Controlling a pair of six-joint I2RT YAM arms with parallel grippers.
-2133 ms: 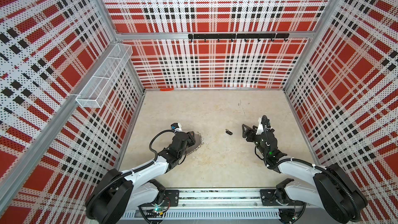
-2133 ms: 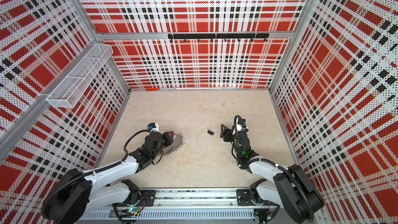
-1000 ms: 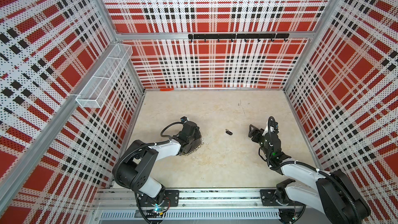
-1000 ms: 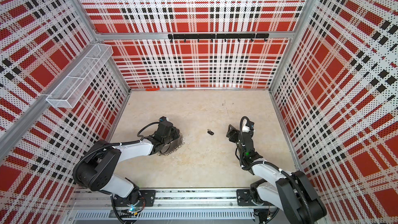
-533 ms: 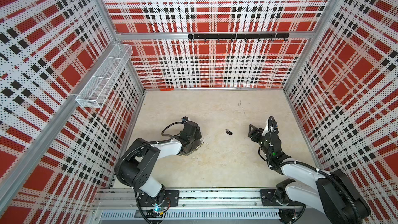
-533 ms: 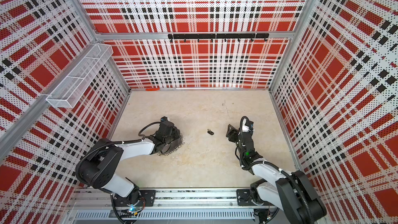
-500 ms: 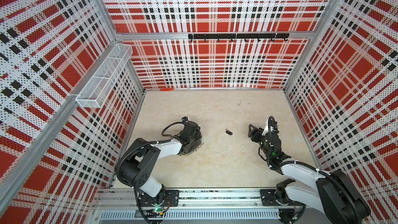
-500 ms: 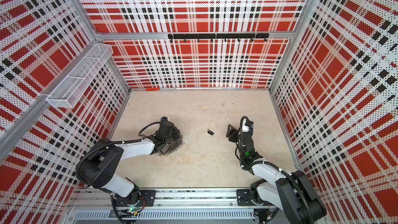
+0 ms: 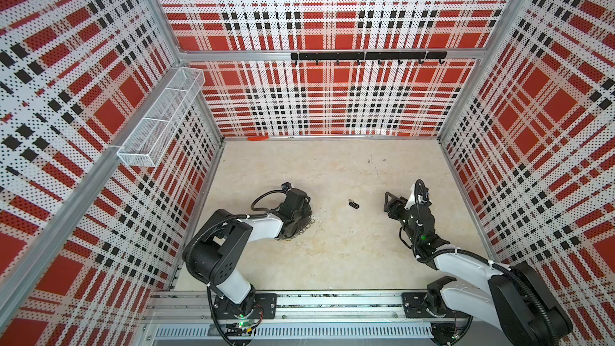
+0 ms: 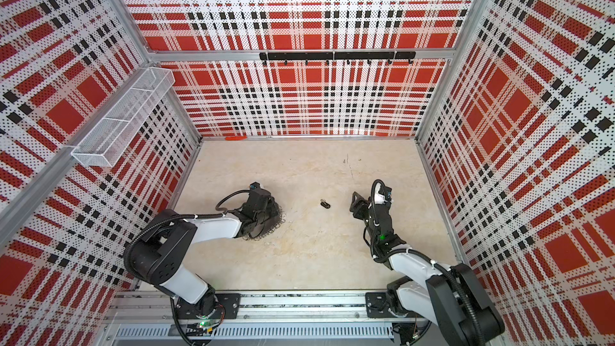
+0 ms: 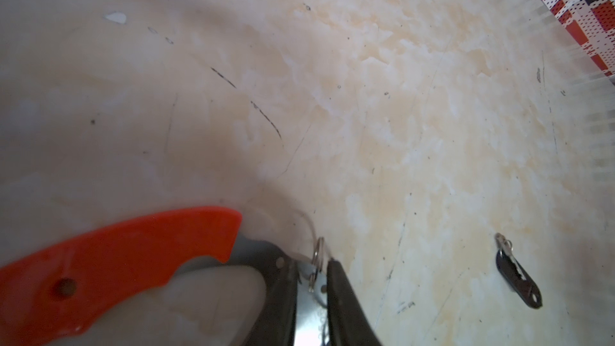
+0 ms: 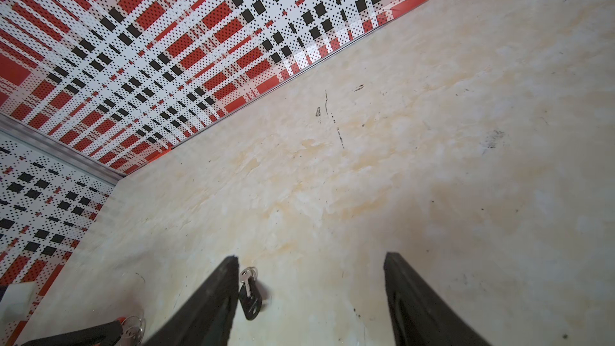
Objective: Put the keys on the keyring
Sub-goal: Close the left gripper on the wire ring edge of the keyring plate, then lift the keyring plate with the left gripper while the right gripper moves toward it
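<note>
The keys (image 9: 353,204) (image 10: 325,204), a small black fob with a tiny silver ring, lie flat on the beige floor between the two arms. The keyring lies on the floor at the left, and only its fringe of silver loops (image 9: 307,226) (image 10: 280,218) shows from under the left arm's head. In the left wrist view my left gripper (image 11: 312,266) is nearly shut and still closing on the keyring with one small loop (image 11: 318,251) between its tips, the red sleeve (image 11: 116,254) beside it. My right gripper (image 12: 311,256) (image 9: 390,202) stands open just right of the keys (image 12: 249,294), which lie by one finger.
Plaid perforated walls close in the floor on three sides. A white mesh basket (image 9: 159,121) hangs on the left wall and a black hook rail (image 9: 366,56) on the back wall. A small orange piece (image 9: 258,138) lies at the back wall's foot.
Since two seconds ago the left arm has folded its elbow in and its gripper has settled over the keyring. The right gripper has shifted slightly right. The left elbow moved slightly right in the last half second.
</note>
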